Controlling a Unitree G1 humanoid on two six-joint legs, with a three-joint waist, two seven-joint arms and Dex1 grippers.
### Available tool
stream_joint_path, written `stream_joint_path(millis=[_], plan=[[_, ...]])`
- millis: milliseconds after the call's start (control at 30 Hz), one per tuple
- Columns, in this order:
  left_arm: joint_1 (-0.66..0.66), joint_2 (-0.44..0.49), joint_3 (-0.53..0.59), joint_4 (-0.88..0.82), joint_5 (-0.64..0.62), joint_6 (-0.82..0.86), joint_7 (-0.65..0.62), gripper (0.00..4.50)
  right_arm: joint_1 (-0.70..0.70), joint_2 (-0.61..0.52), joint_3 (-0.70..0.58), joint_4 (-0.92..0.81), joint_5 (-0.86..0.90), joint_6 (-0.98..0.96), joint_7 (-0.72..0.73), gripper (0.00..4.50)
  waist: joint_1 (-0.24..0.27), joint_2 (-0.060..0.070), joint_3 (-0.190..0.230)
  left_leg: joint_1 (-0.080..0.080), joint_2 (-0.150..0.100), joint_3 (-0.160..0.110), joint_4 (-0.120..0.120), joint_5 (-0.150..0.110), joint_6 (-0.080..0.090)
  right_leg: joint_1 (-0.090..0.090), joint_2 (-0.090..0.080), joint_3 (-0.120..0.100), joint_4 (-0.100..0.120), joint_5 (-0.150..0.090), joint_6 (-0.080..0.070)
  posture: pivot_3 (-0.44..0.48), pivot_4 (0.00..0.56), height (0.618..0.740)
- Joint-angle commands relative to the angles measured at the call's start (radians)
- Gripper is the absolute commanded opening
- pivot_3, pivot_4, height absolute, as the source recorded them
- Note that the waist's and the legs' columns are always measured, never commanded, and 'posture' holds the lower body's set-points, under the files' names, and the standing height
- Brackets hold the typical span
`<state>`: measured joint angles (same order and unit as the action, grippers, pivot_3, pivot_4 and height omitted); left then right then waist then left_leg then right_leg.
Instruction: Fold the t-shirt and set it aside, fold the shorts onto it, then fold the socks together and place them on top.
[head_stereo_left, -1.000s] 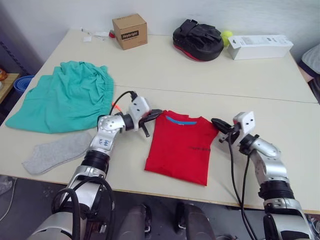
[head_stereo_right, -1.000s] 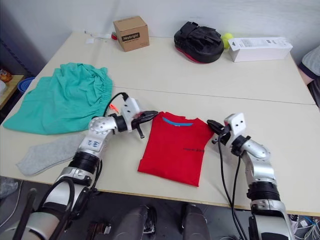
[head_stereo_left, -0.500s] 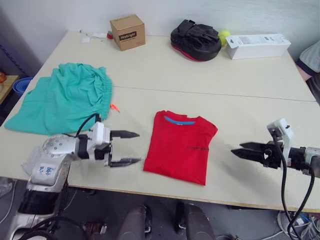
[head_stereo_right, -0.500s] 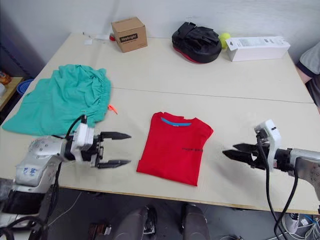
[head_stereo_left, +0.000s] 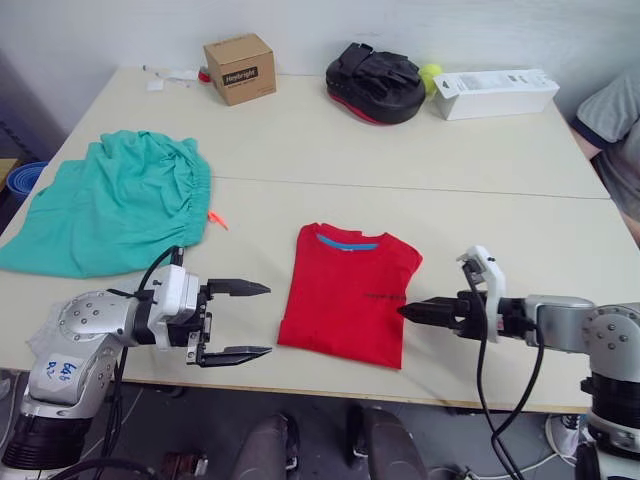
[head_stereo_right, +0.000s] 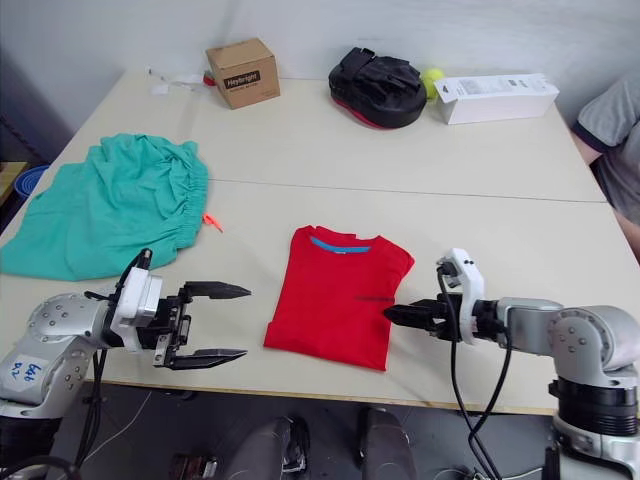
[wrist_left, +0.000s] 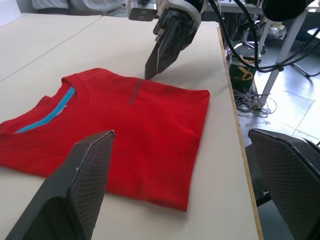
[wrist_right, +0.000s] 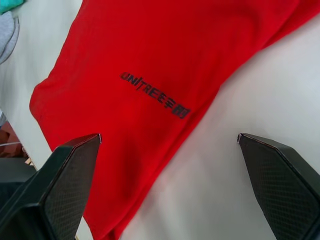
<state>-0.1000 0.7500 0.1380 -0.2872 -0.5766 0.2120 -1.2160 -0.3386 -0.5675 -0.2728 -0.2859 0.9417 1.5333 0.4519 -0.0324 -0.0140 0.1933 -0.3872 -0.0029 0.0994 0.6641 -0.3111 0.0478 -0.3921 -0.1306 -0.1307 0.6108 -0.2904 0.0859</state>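
Now, with the spread right pincer, at three o'clock, grip the folded t-shirt (head_stereo_left: 350, 292) by its right edge.

My two black fingers (wrist_right: 55, 190) stand wide apart over the red t-shirt (wrist_right: 150, 65), dark chest lettering between them, on the pale table (wrist_right: 235, 165).

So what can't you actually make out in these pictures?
- Socks: a grey sliver at the right wrist view's edge, mostly cut off.
- Shorts: the near corner is hidden behind the left arm in the head views.
- Person: a sleeve, cut off by the frame edge.
- Cardboard box: the back is hidden.
- T-shirt: its folded underside is hidden.
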Motion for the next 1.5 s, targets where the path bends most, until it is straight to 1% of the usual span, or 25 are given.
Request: stream_joint_path(millis=[33,100,233,367,567,667,800,900,1000,1133,1200,1300,1367,1500], plan=[[-0.02,0.002,0.016,-0.014,0.006,-0.025,0.012,4.5,0.034,0.064,0.125,-0.008,-0.003,0.081,-0.046,4.46,0.001,-0.001,-0.001,0.0,0.0,0.0,0.0,0.0,-0.001,0.0,0.0,0.0,0.0,0.0,-0.001,0.0,0.15,0.74],[-0.046,0.004,0.012,0.007,0.01,-0.031,0.009,4.5,0.033,0.078,0.142,-0.013,-0.007,0.081,-0.06,4.46,0.002,-0.003,-0.003,0.001,0.0,0.0,-0.001,0.0,-0.001,0.0,0.0,0.0,0.001,-0.001,-0.002,0.0,0.15,0.74],[-0.091,0.0,0.002,0.037,0.008,-0.029,0.002,4.5,0.013,0.111,0.162,0.003,-0.014,0.081,-0.093,3.59,0.001,-0.004,-0.005,0.001,0.001,0.0,-0.001,0.0,-0.002,0.0,0.001,-0.001,0.001,-0.002,-0.003,0.0,0.15,0.74],[-0.109,-0.019,-0.024,0.037,0.013,-0.029,0.004,4.5,0.0,0.126,0.175,0.022,-0.039,0.081,-0.111,2.16,0.001,-0.004,-0.006,0.001,0.001,0.0,-0.003,0.0,-0.003,-0.001,0.001,-0.001,0.002,-0.003,-0.004,0.0,0.15,0.74],[-0.127,-0.045,-0.047,0.045,0.019,-0.029,0.015,4.5,-0.029,0.091,0.095,0.062,-0.093,0.073,-0.11,0.02,0.005,-0.003,-0.006,0.001,0.001,0.0,-0.004,0.001,-0.004,-0.002,0.001,-0.001,0.001,-0.003,-0.005,0.0,0.15,0.74],[-0.137,-0.06,-0.059,0.046,0.021,-0.025,0.023,4.5,-0.03,0.03,0.043,0.068,-0.097,0.079,-0.089,0.02,0.008,-0.001,-0.004,0.0,0.001,0.0,-0.004,0.001,-0.003,-0.001,0.001,-0.001,0.001,-0.003,-0.005,0.0,0.15,0.74],[-0.153,-0.087,-0.083,0.05,0.024,-0.019,0.033,4.5,-0.015,-0.065,-0.05,0.102,-0.119,0.055,-0.065,0.02,0.039,0.0,-0.003,-0.001,-0.001,-0.001,-0.003,0.001,-0.001,-0.001,0.0,-0.001,-0.001,-0.002,-0.004,0.0,0.15,0.74],[-0.16,-0.099,-0.097,0.057,0.029,-0.021,0.033,4.5,0.016,-0.154,-0.099,0.146,-0.146,-0.008,-0.038,0.02,0.06,0.002,-0.002,-0.003,-0.002,-0.002,-0.001,0.0,0.001,-0.001,-0.001,-0.001,-0.004,0.0,0.0,0.0,0.15,0.74],[-0.176,-0.113,-0.111,0.075,0.036,-0.024,0.03,4.5,0.077,-0.27,-0.139,0.239,-0.2,-0.124,0.009,0.02,0.07,0.003,-0.002,-0.005,-0.003,-0.002,-0.001,0.0,0.003,0.001,-0.002,-0.001,-0.009,0.003,0.004,0.0,0.15,0.74],[-0.205,-0.124,-0.128,0.108,0.045,-0.033,0.015,4.5,0.118,-0.381,-0.181,0.391,-0.264,-0.268,0.066,0.02,0.069,0.003,-0.002,-0.006,-0.004,0.0,-0.001,-0.001,0.006,0.001,-0.002,0.0,-0.015,0.005,0.007,0.0,0.15,0.74],[-0.22,-0.128,-0.132,0.123,0.047,-0.036,0.009,4.5,0.133,-0.429,-0.187,0.46,-0.298,-0.336,0.103,0.02,0.068,0.003,-0.002,-0.008,-0.004,0.0,-0.001,0.002,0.012,0.001,-0.001,-0.001,-0.015,0.005,0.008,0.0,0.15,0.74],[-0.237,-0.135,-0.139,0.14,0.052,-0.042,0.004,4.5,0.146,-0.498,-0.177,0.561,-0.354,-0.44,0.172,0.02,0.061,0.008,0.001,-0.008,-0.004,0.0,-0.001,0.003,0.012,0.001,0.0,-0.001,-0.015,0.005,0.008,0.0,0.15,0.74],[-0.245,-0.135,-0.141,0.151,0.053,-0.046,-0.005,4.5,0.148,-0.561,-0.145,0.651,-0.41,-0.535,0.245,0.02,0.059,0.012,0.003,-0.009,-0.004,0.001,-0.001,0.003,0.013,0.0,0.0,-0.001,-0.015,0.006,0.008,0.0,0.15,0.74],[-0.255,-0.135,-0.146,0.167,0.059,-0.052,-0.018,4.5,0.091,-0.628,-0.043,0.804,-0.512,-0.689,0.348,0.02,0.052,0.015,0.004,-0.007,-0.003,0.004,-0.001,0.004,0.013,0.0,0.001,0.0,-0.014,0.006,0.009,0.0,0.15,0.74]])
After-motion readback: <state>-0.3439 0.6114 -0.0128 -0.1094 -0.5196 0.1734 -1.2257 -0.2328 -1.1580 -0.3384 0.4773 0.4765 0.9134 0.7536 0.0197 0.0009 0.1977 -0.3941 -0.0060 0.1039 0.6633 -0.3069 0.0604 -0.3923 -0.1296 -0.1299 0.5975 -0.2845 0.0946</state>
